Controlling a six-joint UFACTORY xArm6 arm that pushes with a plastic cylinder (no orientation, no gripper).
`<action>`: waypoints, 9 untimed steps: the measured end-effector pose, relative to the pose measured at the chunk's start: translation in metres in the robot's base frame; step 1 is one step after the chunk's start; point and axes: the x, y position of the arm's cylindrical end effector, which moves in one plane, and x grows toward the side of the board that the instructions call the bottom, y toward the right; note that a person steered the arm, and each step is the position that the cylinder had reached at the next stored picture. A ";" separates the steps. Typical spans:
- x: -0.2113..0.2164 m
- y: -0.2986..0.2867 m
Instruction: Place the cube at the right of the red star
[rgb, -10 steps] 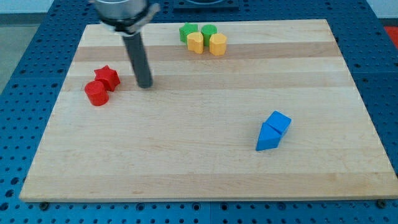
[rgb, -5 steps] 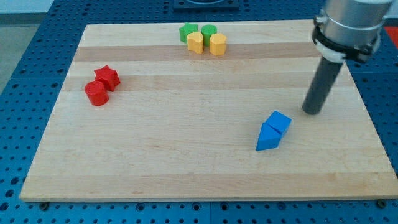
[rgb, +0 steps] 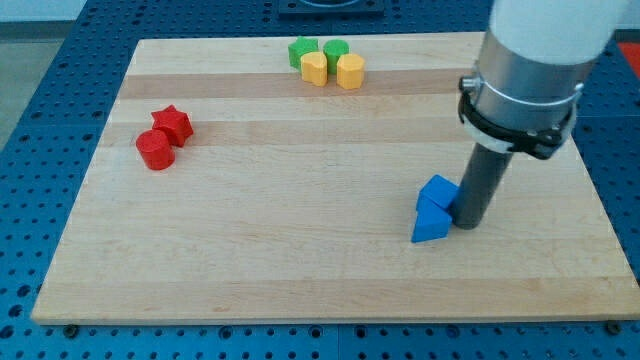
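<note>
Rod tip set against the right side of the blue cube, ready to push

No jaws on this rig; next comes a long leftward shove toward the red star, avoiding the touching blue triangular block

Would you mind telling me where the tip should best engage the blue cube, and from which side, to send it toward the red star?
Push the blue cube on its face toward the view's right, where my tip already stands. The red star lies far toward the view's left and slightly up. The blue triangular block touches the cube below, so it may drag along.
</note>
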 end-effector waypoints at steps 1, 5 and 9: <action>-0.015 -0.021; -0.083 -0.072; -0.117 -0.145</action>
